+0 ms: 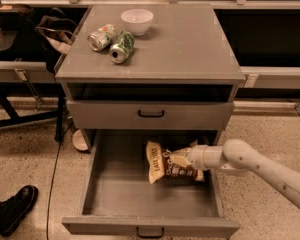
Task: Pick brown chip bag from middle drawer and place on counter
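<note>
The brown chip bag point(159, 167) lies in the right half of the open middle drawer point(150, 226), its cream end tilted up to the left. My gripper point(181, 159) reaches in from the right on a white arm point(262, 168) and is shut on the bag's upper edge, over its middle. The bag's right part is partly hidden behind the gripper. The counter point(185, 49) is the grey top slab of the cabinet, above and behind the drawer.
Two green-and-silver soda cans point(102, 36) point(121, 46) and a white bowl point(137, 20) sit on the counter's back left. A closed drawer point(150, 115) lies above the open one. A black shoe point(12, 209) is on the floor at left.
</note>
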Available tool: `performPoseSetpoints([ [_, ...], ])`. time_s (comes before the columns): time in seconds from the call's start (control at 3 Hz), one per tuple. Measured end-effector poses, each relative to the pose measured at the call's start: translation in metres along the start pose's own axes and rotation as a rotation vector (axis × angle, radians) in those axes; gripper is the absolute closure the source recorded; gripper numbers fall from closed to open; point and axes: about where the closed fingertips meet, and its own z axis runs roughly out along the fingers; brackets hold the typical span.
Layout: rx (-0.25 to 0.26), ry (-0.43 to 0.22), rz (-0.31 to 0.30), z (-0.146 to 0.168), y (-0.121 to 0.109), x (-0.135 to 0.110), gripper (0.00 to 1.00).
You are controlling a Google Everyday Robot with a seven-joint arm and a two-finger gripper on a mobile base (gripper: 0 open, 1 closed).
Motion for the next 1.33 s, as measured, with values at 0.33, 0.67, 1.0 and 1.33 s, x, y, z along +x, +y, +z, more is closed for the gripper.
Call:
performPoseSetpoints([
  [0.33, 0.029, -0.094, 0.020, -0.061, 0.013, -0.048, 1.00],
  [0.67, 0.073, -0.151, 0.018, -0.113, 0.024, -0.087, 1.00],
  [1.0, 0.070, -0.149, 0.021, -0.112, 0.024, -0.086, 1.00],
  [1.33, 0.062, -0.144, 0.031, -0.110, 0.025, -0.086, 1.00],
])
